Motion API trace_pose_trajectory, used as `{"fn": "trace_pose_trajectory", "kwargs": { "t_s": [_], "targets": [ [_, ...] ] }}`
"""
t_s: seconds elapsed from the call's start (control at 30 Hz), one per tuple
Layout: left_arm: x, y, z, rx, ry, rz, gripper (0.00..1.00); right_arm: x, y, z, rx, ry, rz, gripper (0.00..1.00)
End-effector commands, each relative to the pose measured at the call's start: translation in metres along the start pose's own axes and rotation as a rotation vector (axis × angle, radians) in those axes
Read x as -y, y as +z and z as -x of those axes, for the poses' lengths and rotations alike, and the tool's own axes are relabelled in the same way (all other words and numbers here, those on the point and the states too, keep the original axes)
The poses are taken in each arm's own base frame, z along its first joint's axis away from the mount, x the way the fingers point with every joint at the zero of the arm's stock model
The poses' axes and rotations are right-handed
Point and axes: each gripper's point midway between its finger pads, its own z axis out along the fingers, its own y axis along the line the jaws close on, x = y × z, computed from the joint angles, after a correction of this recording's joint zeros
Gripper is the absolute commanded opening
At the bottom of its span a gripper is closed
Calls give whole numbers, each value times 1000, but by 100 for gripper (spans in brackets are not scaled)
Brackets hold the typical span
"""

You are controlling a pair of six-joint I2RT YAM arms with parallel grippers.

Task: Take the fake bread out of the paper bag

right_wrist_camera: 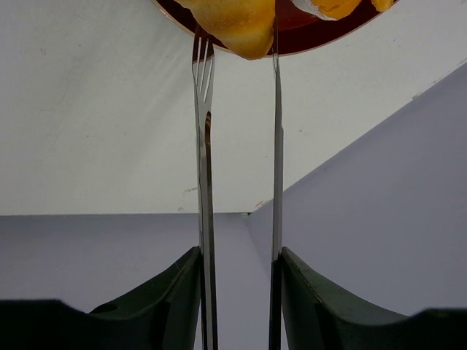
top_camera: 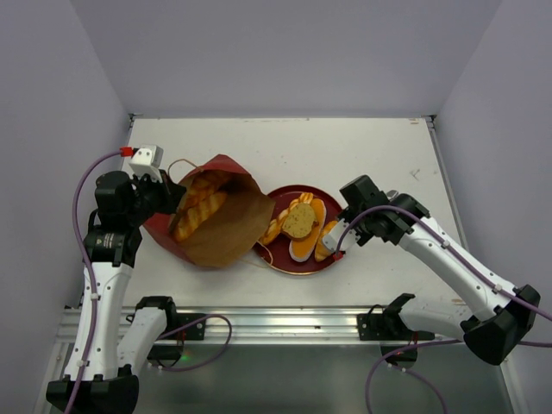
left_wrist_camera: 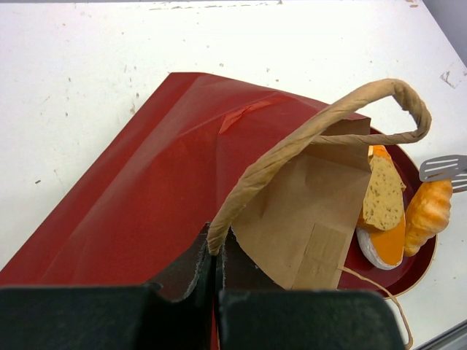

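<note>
The paper bag lies tipped on the table, dark red outside, its brown inside showing. Two ridged loaves of fake bread lie in its mouth. My left gripper is shut on the bag's tan cord handle and holds it up. Right of the bag, more fake bread lies on a dark-red plate: a round tan slice, an orange slab and a golden roll. My right gripper carries long metal blades, standing open with the roll's end between their tips.
The plate's rim touches the bag's mouth. Grey walls enclose the white table at the back and both sides. A metal rail with the arm bases runs along the near edge.
</note>
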Motion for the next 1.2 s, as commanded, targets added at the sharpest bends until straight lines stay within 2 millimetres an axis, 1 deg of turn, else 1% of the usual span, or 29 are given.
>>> {"fn": "trace_pose_trajectory", "kwargs": {
  "t_s": [0.0, 0.13, 0.27, 0.43, 0.63, 0.93, 1.17],
  "targets": [
    [5, -4, 14, 46, 27, -25, 0, 4, -16, -11, -56, -51, -16, 48],
    [5, -5, 14, 46, 26, -24, 0, 2, -13, -10, -62, -58, -9, 48],
    [6, -5, 15, 46, 27, -24, 0, 5, -13, -11, -68, -50, -16, 48],
    [5, -6, 16, 45, 30, -21, 0, 10, -13, -15, -87, 0, -25, 48],
    [5, -8, 19, 47, 35, -14, 0, 8, -9, -14, -90, 10, -8, 48],
    [5, -8, 22, 49, 35, -13, 0, 4, -4, -22, -107, 47, 17, 48],
    [5, -9, 23, 51, 36, -10, 0, 6, -3, -31, -122, 85, 14, 48]
  ]
}}
